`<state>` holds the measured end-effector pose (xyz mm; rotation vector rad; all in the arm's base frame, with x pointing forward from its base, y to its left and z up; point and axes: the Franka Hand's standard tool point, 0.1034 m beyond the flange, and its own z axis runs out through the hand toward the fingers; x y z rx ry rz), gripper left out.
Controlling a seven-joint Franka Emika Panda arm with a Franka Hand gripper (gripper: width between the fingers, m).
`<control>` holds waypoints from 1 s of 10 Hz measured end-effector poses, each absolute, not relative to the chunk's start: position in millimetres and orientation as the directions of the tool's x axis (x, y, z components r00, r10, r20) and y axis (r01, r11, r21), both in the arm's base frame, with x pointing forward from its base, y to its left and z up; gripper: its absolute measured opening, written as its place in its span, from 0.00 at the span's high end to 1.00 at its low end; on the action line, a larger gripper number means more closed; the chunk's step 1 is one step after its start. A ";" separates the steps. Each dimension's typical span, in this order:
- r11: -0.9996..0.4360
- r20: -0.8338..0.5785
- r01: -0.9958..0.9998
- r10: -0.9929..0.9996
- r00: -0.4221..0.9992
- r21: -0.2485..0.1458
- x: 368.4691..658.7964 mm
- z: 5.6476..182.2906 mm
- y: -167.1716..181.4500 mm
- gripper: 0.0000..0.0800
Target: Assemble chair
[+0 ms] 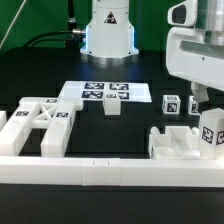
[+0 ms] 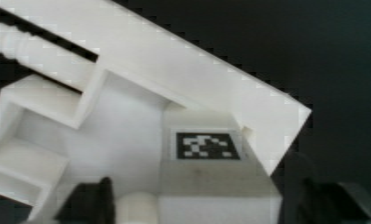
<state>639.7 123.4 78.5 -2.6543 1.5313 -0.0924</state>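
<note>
My gripper [image 1: 205,108] hangs at the exterior view's right, over a white tagged chair part [image 1: 212,132]. In the wrist view the gripper [image 2: 208,205] has a dark finger [image 2: 89,200] on each side of that part's tagged block [image 2: 203,150], and neither seems to touch it. A flat panel [image 2: 182,70] and a ridged peg [image 2: 22,45] belong to the same part. The X-braced frame [image 1: 40,125] lies at the left. A notched block [image 1: 175,143] sits beside the tagged part. Three small cubes [image 1: 112,105] [image 1: 172,104] stand mid-table.
The marker board [image 1: 105,92] lies flat behind the leftmost cube, in front of the robot base [image 1: 108,30]. A long low white border rail [image 1: 100,172] runs along the front edge. The table top is black.
</note>
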 end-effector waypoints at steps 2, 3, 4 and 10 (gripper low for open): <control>-0.631 0.028 -0.771 -0.775 0.631 -0.090 639.4 78.1 123.5 0.20; -0.669 0.033 -0.738 -0.742 0.669 -0.088 639.4 78.2 123.4 0.20; -0.722 0.040 -0.686 -0.691 0.722 -0.085 639.4 78.2 123.4 0.19; -0.996 0.091 -0.084 -0.087 0.992 -0.039 641.5 79.8 122.3 0.19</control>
